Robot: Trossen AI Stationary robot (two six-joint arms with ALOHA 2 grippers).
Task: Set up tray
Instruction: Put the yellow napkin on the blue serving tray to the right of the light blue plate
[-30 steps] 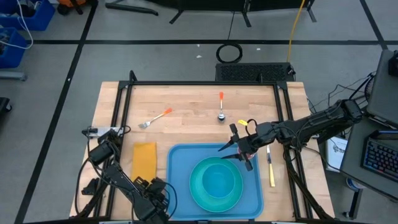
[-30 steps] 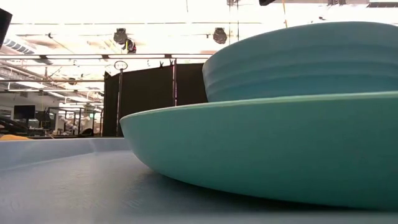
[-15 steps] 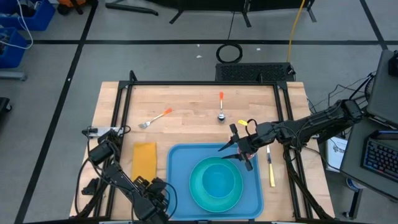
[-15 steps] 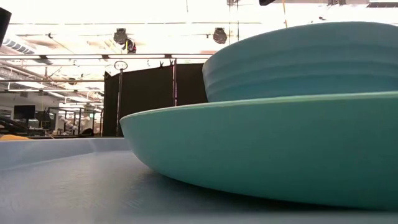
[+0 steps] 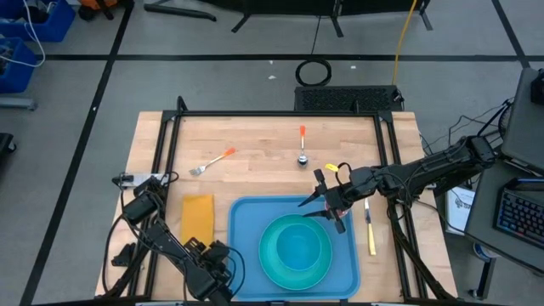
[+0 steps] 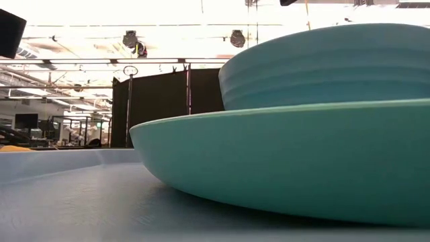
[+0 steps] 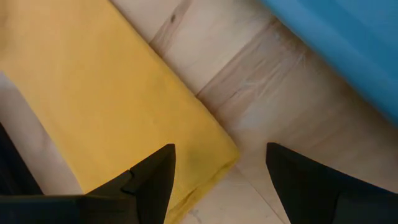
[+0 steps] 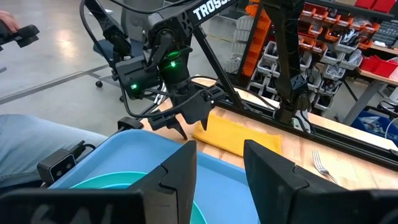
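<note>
Blue flat plastic tray (image 5: 246,246) holds the round teal plate (image 5: 295,252), low middle; left gripper (image 7: 217,180) spread above the yellow napkin (image 7: 106,93); right gripper (image 5: 327,206) part-spread, holding nothing.

Bare wood btwn napkin (image 5: 197,218) & tray (image 5: 245,255) rim; plate (image 5: 295,249) w/ bowl fills tray's middle.

In the low view the teal plate (image 6: 282,161) and the bowl (image 6: 329,67) on it fill the right of the frame, cut off by its right edge and hiding the table behind. The left wrist view shows a large part of the yellow napkin (image 7: 106,93) and, at upper right, a blurred strip of what is probably the tray (image 7: 348,37).
</note>
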